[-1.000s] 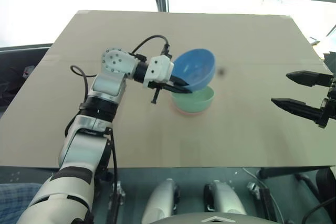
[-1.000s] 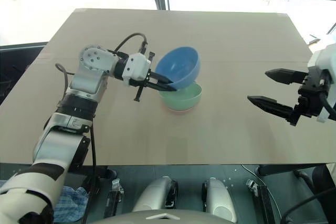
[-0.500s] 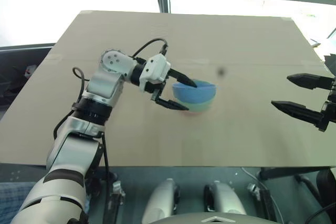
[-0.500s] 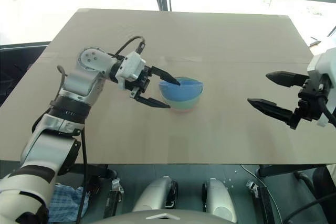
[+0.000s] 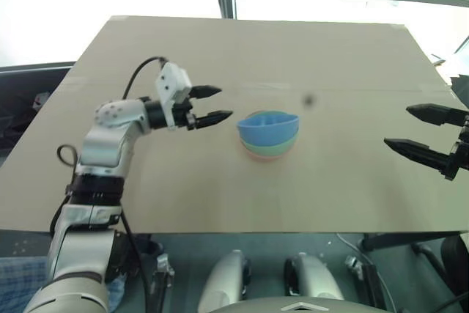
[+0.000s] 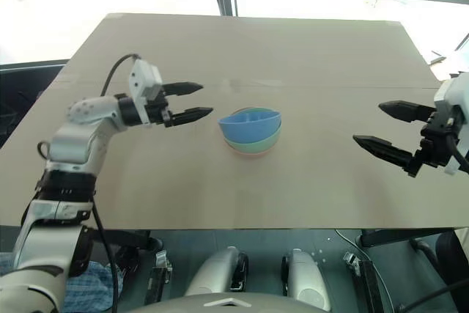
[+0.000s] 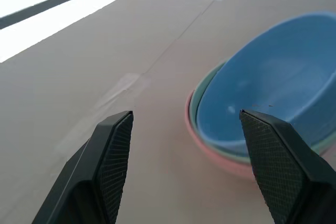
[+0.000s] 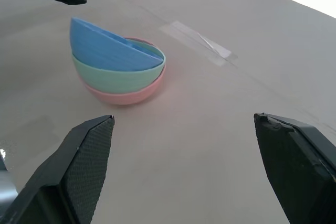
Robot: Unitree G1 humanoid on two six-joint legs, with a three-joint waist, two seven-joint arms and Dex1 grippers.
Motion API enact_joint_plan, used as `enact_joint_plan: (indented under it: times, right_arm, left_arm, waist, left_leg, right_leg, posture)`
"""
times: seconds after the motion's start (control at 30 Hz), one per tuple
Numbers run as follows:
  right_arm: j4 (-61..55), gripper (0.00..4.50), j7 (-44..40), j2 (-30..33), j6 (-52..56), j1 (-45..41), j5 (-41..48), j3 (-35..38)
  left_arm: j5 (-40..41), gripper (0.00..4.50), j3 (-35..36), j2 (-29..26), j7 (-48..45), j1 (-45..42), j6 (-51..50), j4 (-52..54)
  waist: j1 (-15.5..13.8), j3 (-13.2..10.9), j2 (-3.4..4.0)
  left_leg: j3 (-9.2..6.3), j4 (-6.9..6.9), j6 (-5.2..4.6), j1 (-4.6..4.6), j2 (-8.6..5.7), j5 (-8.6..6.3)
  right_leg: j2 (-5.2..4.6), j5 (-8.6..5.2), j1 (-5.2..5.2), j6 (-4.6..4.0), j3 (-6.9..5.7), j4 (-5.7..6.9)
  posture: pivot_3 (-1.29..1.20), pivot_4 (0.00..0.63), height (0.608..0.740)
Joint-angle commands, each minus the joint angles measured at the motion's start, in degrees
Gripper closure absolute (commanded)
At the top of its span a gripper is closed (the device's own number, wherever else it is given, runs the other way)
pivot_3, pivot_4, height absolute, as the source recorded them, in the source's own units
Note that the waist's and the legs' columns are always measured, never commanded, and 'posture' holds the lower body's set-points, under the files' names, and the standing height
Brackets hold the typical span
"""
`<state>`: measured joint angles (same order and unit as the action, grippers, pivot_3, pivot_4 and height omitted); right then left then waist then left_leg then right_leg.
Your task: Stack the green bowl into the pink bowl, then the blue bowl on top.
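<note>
1. Middle of the table (image 5: 344, 56), and there is the stack — the blue bowl (image 5: 268, 128) sits on top, nested in the green bowl (image 5: 270, 149), which sits in the pink bowl (image 8: 123, 95) at the bottom.
2. The blue bowl is not level: in the right wrist view it tilts, one side of its rim riding high above the green rim, the other sunk inside it.
3. Only a thin pink edge peeks out under the green in the head views; the wrist views show the pink rim more clearly.
4. The left gripper (image 5: 213, 104) hangs just to the left of the stack, clear of it, pointing toward the bowls. Its jaws are parted with nothing between them — released, bare table showing through the gap in the left wrist view.
5. The right gripper (image 5: 426, 131) is well apart from the bowls, out at the right edge of the table, fingers aimed back toward the stack. Its jaws are spread wide and hold nothing.
6. A strip of clear tape (image 8: 198, 42) lies on the table seam beyond the bowls.
</note>
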<state>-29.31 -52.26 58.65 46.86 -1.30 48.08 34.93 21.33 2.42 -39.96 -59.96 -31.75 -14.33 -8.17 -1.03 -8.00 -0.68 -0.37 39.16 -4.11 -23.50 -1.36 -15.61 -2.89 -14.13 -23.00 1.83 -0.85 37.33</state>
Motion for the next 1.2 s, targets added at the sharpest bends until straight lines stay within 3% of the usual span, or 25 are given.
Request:
enact_joint_plan:
  times: [0.03, 0.43, 0.7, 1.2]
  right_arm:
    - [2.64, 0.00, -3.08, 0.05, -4.06, -0.40, -1.42, -0.22]
    - [11.99, 0.00, -12.57, -1.54, -14.60, 1.92, -6.39, -1.97]
    - [15.11, 0.00, -14.66, -4.04, -22.84, 1.08, -10.80, -5.92]
    - [18.31, 0.00, -17.09, -5.61, -27.96, 7.41, -15.03, -7.08]
  left_arm:
    - [1.87, 1.09, 4.86, -1.85, 2.82, 3.75, -2.17, 7.68]
    - [7.79, 1.09, 13.29, -4.57, 2.48, 14.58, -6.97, 14.36]
    - [10.76, 1.09, 13.43, -6.10, -2.46, 18.64, -8.04, 13.76]
    - [9.03, 1.09, 12.19, -5.53, -3.86, 21.57, -5.31, 11.52]
  waist:
    - [-0.10, 0.00, 0.00]
    - [0.06, -0.01, 0.05]
    - [0.19, -0.02, 0.10]
    - [0.12, -0.03, 0.14]
  left_leg:
    - [0.00, 0.00, 0.00, 0.01, 0.00, 0.00]
    - [0.02, -0.44, 0.02, 0.48, -0.01, -0.02]
    - [0.07, -0.73, 0.07, 0.62, -0.02, 0.00]
    - [0.08, -0.80, 0.07, 0.61, -0.03, -0.01]
  right_leg:
    - [-0.02, 0.00, 0.03, 0.00, 0.00, -0.02]
    - [-0.14, -0.01, 0.44, -0.03, 0.02, -0.31]
    - [-0.16, -0.02, 0.46, -0.05, 0.06, -0.43]
    - [-0.20, -0.02, 0.45, -0.05, 0.08, -0.51]
  posture:
    - [0.00, 0.150, 0.740]
    - [0.00, 0.150, 0.740]
    - [0.00, 0.150, 0.740]
    - [0.00, 0.150, 0.740]
